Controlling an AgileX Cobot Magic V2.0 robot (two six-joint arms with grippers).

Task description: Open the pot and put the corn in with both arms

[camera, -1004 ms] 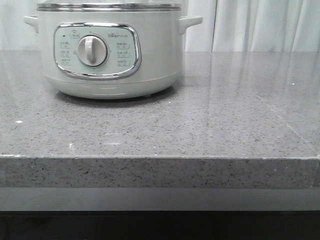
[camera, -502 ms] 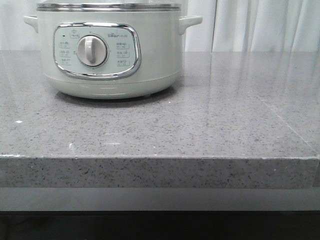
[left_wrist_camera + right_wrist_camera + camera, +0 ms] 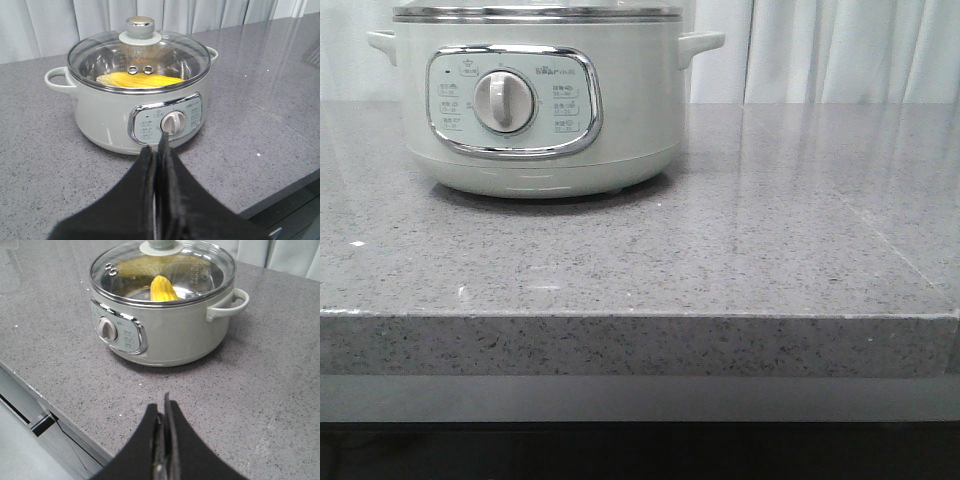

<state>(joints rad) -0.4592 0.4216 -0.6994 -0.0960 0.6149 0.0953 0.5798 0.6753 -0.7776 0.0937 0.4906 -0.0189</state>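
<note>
Pot [image 3: 538,105] stands upper left of the front view on the grey surface [image 3: 740,250], glass lid [image 3: 138,57] seated. Corn [image 3: 139,79] lies inside. Left gripper [image 3: 159,165] and right gripper [image 3: 163,427] both closed, empty.

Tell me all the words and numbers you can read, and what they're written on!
"bear", a small brand mark at the top of the control panel on the pot; the tiny characters right after it are too blurred to read.
The small boxed labels to the left and right of the dial: printed text, too small to read.
The markings on the pot's inner wall, seen through the glass lid: too faint to read.
Nothing else carries writing.
</note>
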